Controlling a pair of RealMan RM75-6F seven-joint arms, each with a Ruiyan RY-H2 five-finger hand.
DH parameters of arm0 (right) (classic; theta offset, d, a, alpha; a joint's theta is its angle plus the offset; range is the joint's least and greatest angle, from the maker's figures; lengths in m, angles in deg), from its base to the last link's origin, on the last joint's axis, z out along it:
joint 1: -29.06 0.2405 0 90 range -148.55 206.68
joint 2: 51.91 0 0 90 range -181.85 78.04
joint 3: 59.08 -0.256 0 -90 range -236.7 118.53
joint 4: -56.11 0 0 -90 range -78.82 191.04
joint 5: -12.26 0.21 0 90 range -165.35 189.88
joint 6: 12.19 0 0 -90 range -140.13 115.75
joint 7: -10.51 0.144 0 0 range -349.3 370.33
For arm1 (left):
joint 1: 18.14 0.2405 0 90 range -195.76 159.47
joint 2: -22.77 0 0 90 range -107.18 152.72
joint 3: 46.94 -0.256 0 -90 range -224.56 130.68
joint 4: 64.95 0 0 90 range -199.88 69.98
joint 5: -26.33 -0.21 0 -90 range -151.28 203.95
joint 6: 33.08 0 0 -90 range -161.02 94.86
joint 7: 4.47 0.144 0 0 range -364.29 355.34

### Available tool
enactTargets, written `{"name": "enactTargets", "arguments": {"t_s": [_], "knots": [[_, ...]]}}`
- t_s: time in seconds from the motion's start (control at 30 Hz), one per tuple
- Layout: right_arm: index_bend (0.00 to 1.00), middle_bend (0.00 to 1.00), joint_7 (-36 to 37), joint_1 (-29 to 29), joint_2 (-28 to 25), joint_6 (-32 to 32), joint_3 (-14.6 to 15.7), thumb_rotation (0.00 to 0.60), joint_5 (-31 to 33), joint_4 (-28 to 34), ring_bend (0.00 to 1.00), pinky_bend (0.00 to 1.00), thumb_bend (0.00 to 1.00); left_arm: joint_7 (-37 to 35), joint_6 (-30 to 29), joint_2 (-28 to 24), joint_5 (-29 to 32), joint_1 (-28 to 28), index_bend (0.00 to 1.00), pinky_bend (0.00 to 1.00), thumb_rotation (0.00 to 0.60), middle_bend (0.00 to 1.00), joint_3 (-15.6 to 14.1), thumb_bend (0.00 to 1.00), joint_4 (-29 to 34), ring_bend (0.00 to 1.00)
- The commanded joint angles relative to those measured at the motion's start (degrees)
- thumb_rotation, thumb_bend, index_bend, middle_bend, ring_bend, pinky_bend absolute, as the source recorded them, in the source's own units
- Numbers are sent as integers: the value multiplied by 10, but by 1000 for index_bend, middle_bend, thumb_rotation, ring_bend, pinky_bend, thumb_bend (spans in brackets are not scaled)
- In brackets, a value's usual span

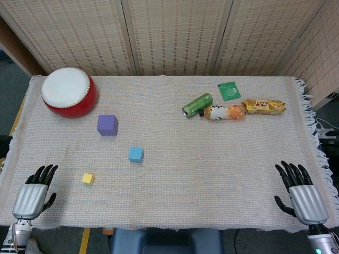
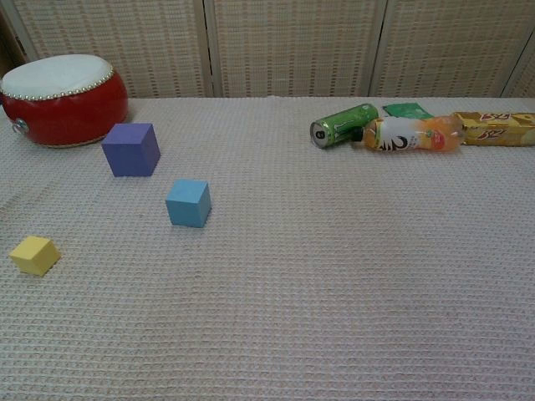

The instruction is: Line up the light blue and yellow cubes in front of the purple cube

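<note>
Left hand (image 1: 33, 193): nearest the head camera at 7 o'clock on the cloth, fingers spread, nothing held.
Yellow cube (image 1: 88, 178): smallest block, matte, turned slightly askew, just beside the left hand at its 2 o'clock.
Red drum (image 1: 69, 92): glossy red shell, pale skin top, round, at 10 o'clock.
Purple cube (image 1: 107, 125): largest block, matte, sharp-edged, at 4 o'clock from the drum.
Light blue cube (image 1: 135, 154): mid-sized, smooth faces, at 4 o'clock from the purple cube, apart from it.
Woven cloth (image 1: 212, 169): coarse waffle texture, fringed at the right edge; sliding would likely be resisted, so lifting is judged better.
Step in hand: neither cube is grasped yet; the yellow cube is judged best taken first by the left hand, pinched on opposite faces, squared, then set on the near side of the purple cube.
Snacks: green can (image 1: 197, 105), orange bottle (image 1: 225, 112), yellow packet (image 1: 264, 106), at 1 o'clock.
Right hand (image 1: 302, 193): at 5 o'clock, fingers apart, empty.
</note>
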Motion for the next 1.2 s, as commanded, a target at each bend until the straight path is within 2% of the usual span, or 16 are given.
{"name": "enactTargets", "arguments": {"t_s": [0.03,0.13,0.2,0.23,0.3,0.37,0.43,0.5,0.57,0.63,0.7,0.83,0.97,1.2], "knots": [[0,0,1,1,2,-1,-2,522,2,-3,0,0,101,-8,-1,4,-8,-3,13,275,600,74,-1,368,-3,72],[0,0,-8,2,9,-4,-5,521,5,-7,0,0,101,-49,-3,14,-41,-14,13,338,600,92,-6,367,-16,104],[0,0,-13,3,14,-2,-10,521,13,-9,0,0,101,-69,-1,22,-54,-26,13,415,600,127,-1,367,-15,151],[0,0,-16,5,16,1,-12,521,19,-10,0,0,101,-67,-3,28,-58,-32,19,485,600,171,6,367,-14,200],[0,0,-20,10,22,5,-21,520,33,-13,0,0,101,-24,-5,50,-60,-48,37,686,600,322,26,366,-10,369],[0,0,-23,15,27,8,-31,520,47,-17,0,0,101,34,14,70,-46,-66,56,915,600,541,43,365,8,640],[0,0,-25,19,32,10,-38,521,55,-20,0,0,101,56,58,82,-8,-84,73,1000,600,770,51,365,37,883],[0,0,-26,23,36,13,-43,520,62,-25,0,0,101,83,131,85,62,-109,80,1000,600,890,60,365,75,976],[0,0,-23,26,38,15,-45,521,64,-27,0,0,101,115,171,99,120,-132,82,1000,600,965,75,364,88,1000],[0,0,-22,30,39,18,-48,519,69,-31,0,0,101,168,185,132,162,-160,87,1000,600,998,91,365,74,1000],[0,0,-22,34,40,25,-50,519,78,-33,0,0,101,213,187,170,193,-185,96,1000,600,1000,104,366,50,1000],[0,0,-20,42,37,47,-54,519,100,-35,0,0,101,258,203,221,259,-228,105,1000,600,1000,128,365,18,1000],[0,0,-14,49,32,61,-57,519,115,-35,0,0,101,296,194,256,289,-267,105,1000,600,1000,146,365,-16,1000],[0,0,-19,56,30,74,-56,519,131,-33,0,0,101,291,193,277,312,-306,127,1000,600,1000,164,362,-57,1000]]}}
